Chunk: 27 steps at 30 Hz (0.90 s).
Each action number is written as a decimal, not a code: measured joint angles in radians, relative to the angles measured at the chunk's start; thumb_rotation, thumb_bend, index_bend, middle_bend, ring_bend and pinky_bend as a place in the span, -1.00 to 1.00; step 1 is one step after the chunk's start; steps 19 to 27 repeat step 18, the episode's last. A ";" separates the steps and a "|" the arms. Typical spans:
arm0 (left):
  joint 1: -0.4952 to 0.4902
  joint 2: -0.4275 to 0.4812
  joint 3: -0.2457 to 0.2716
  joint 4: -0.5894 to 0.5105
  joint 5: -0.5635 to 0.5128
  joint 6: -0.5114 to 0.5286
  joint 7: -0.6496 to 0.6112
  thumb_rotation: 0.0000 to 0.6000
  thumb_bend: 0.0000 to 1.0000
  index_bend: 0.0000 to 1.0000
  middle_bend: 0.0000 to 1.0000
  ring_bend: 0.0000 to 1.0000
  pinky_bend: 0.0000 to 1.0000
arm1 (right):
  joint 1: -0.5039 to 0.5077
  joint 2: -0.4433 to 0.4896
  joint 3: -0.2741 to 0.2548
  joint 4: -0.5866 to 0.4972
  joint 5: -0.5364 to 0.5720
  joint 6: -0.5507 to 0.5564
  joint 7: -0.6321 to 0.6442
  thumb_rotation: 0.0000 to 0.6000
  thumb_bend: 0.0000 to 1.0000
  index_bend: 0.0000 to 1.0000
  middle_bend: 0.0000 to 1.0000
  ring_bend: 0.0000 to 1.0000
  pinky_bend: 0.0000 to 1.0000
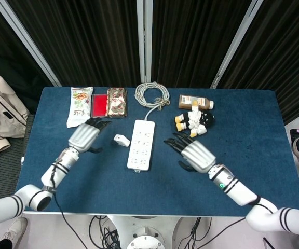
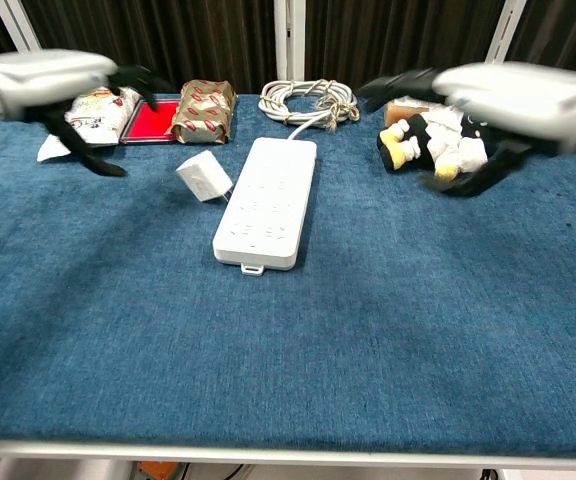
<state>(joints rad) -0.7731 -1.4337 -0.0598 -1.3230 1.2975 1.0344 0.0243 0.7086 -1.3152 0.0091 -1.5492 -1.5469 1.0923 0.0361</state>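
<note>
Head view: I see my left hand (image 1: pixel 84 137) spread, holding nothing, near the plug (image 1: pixel 121 140); right hand (image 1: pixel 193 154) spread too, plush toy and brown bottle beyond it.

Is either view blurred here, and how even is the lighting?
Chest view: both the left hand and right hand are smeared by motion blur, while the power strip stays sharp. Head view: crisp throughout, even light, soft shadows, no glare.

Both arms reach forward; left hand (image 1: pixel 84 138) and right hand (image 1: pixel 195 154) hover palm-down, fingers (image 1: pixel 173 141) spread, holding nothing.
</note>
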 measured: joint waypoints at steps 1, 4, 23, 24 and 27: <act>0.027 0.017 0.000 -0.020 -0.004 0.037 0.005 1.00 -0.71 -0.80 -0.63 -0.83 -0.69 | -0.033 0.035 -0.005 -0.019 0.004 0.039 -0.007 1.00 -0.30 -0.94 -0.77 -1.00 -1.00; 0.128 0.074 0.005 -0.084 -0.021 0.170 0.028 1.00 -0.71 -0.80 -0.63 -0.83 -0.77 | -0.121 0.106 -0.019 -0.051 0.017 0.141 -0.017 1.00 -0.33 -0.96 -0.79 -1.00 -1.00; 0.571 0.255 0.104 -0.318 -0.047 0.606 0.138 1.00 -0.71 -0.80 -0.64 -0.83 -0.81 | -0.533 0.226 -0.099 -0.059 0.077 0.517 0.057 1.00 -0.35 -1.00 -0.84 -1.00 -1.00; 0.571 0.255 0.104 -0.318 -0.047 0.606 0.138 1.00 -0.71 -0.80 -0.64 -0.83 -0.81 | -0.533 0.226 -0.099 -0.059 0.077 0.517 0.057 1.00 -0.35 -1.00 -0.84 -1.00 -1.00; 0.571 0.255 0.104 -0.318 -0.047 0.606 0.138 1.00 -0.71 -0.80 -0.64 -0.83 -0.81 | -0.533 0.226 -0.099 -0.059 0.077 0.517 0.057 1.00 -0.35 -1.00 -0.84 -1.00 -1.00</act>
